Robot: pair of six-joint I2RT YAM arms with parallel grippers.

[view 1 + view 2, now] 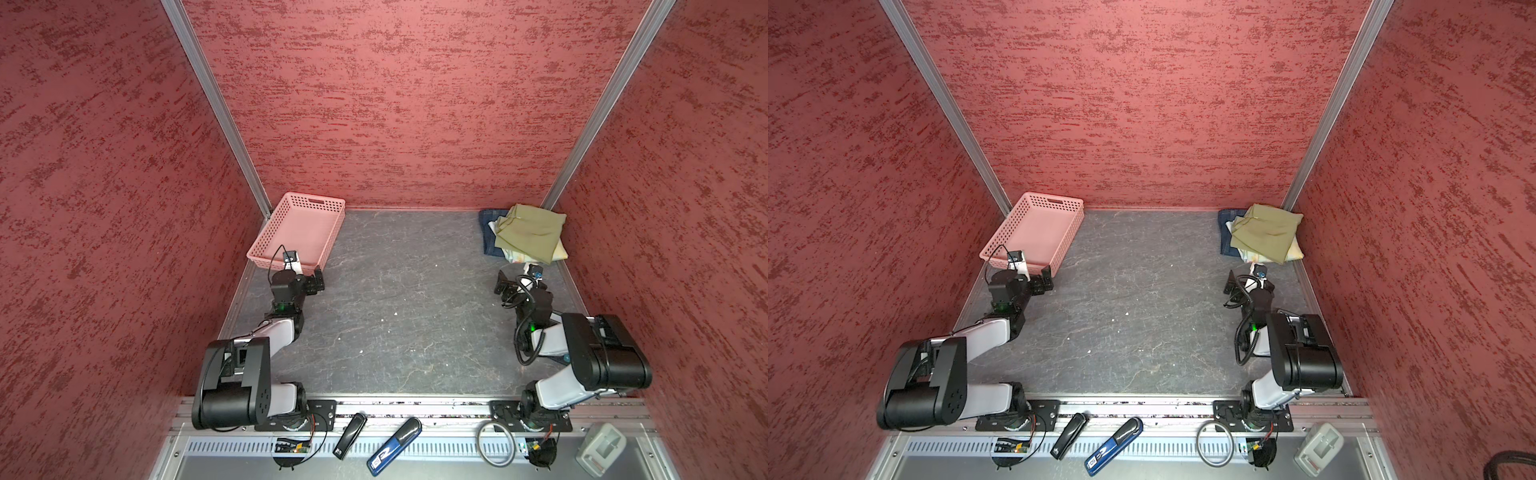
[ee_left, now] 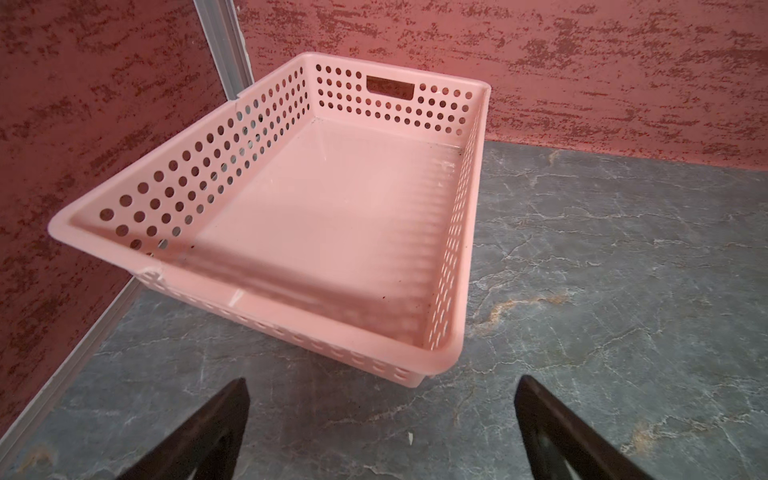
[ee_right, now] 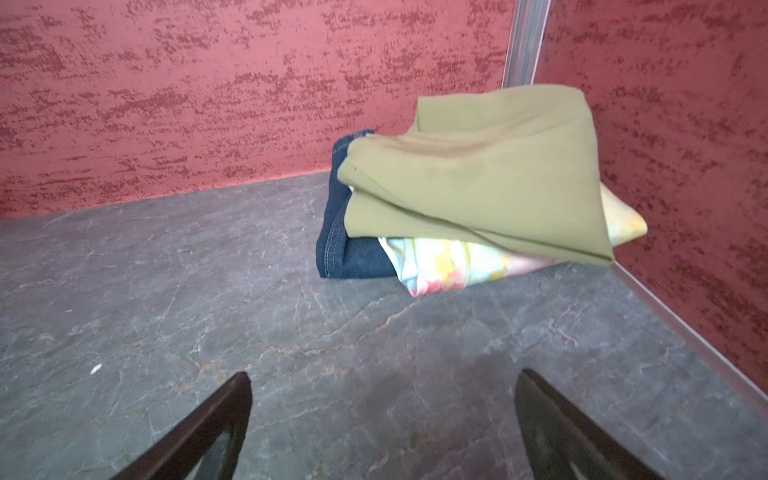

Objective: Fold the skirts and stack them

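Pink plastic pierced with round holes makes up the basket [image 2: 332,216]. It stands empty at the upper left of the bench [image 1: 395,299] in both top views, tight in the corner where two walls meet.

The three skirts lie in one pile at the upper right of the bench, in the other far corner. The olive skirt [image 1: 530,232] is on top, the flowered skirt [image 3: 440,266] is under it, and the denim skirt [image 1: 486,232] is at the bottom, its edge sticking out on the left of the pile.

The left hand [image 1: 319,280] hangs just in front of the basket's near corner, released, jaws wide apart with nothing between them. The right hand [image 1: 503,286] hangs near the pile without touching it, likewise released and holding nothing.

The left wrist view and both top views show the basket's bare floor and the handle slot in its far wall. Only the right wrist view shows the folded layers of the pile from the side and the stitching on the denim. Only the top views show the metal rail along the bottom of the frame, with a black tool [image 1: 351,434] and a blue tool [image 1: 395,446] lying on it.

The bench is dark grey with pale, stone-like veins and a few white specks. Mottled red walls [image 1: 395,104] close it on three sides, joined by aluminium posts [image 1: 217,108].
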